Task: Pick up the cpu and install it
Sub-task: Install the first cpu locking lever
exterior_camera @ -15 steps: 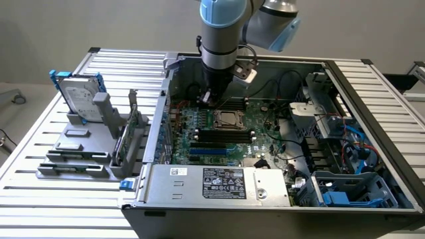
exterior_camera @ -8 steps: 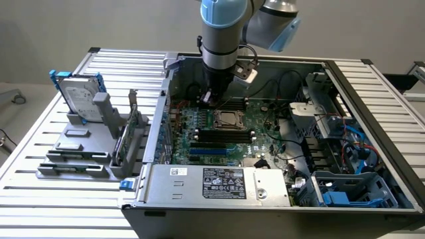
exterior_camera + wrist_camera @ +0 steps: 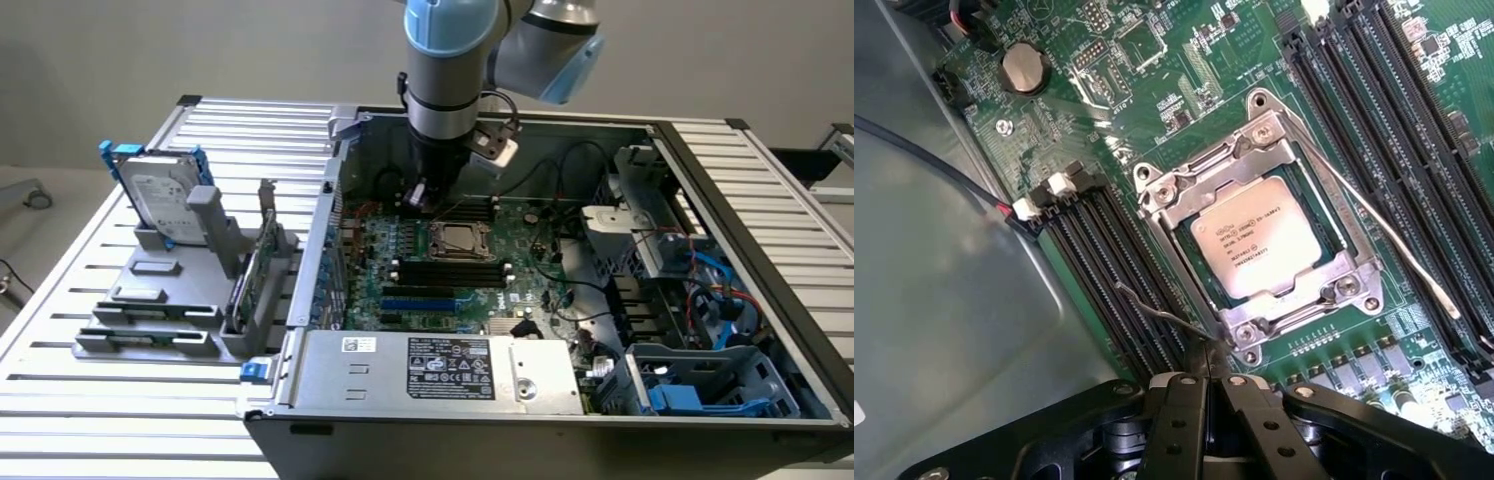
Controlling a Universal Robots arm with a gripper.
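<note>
The arm [image 3: 451,70] comes down almost straight from above into the open computer case [image 3: 747,300]. Its grey tube and light blue joint covers stand over the far part of the green motherboard [image 3: 400,270]. The gripper [image 3: 422,200] hangs low above the board, near the socket [image 3: 458,238] and a little toward the exterior view's left of it.

In the wrist view the two black fingers [image 3: 1184,420] of the gripper [image 3: 1210,375] are pressed together, and nothing is between them. They look matte, with small round screws. Their tips are very near the end of a thin bent wire lever [image 3: 1154,310]; I cannot tell if they touch it.

The cpu [image 3: 1259,238] lies flat inside the socket [image 3: 1154,205], a square frame of shiny silver metal with screws at the corners. The cpu top is smooth silvery-grey metal with small dark print on it. A second thin wire lever [image 3: 1384,230] runs along the other side of the frame. Long black memory slots [image 3: 1104,270] lie on both sides of the socket, and a round silver coin battery [image 3: 1024,70] sits on the board further away.

Outside the case, on the ribbed metal table [image 3: 107,400], a silver hard drive [image 3: 160,200] with blue rails stands upright in a grey holder [image 3: 147,320].
</note>
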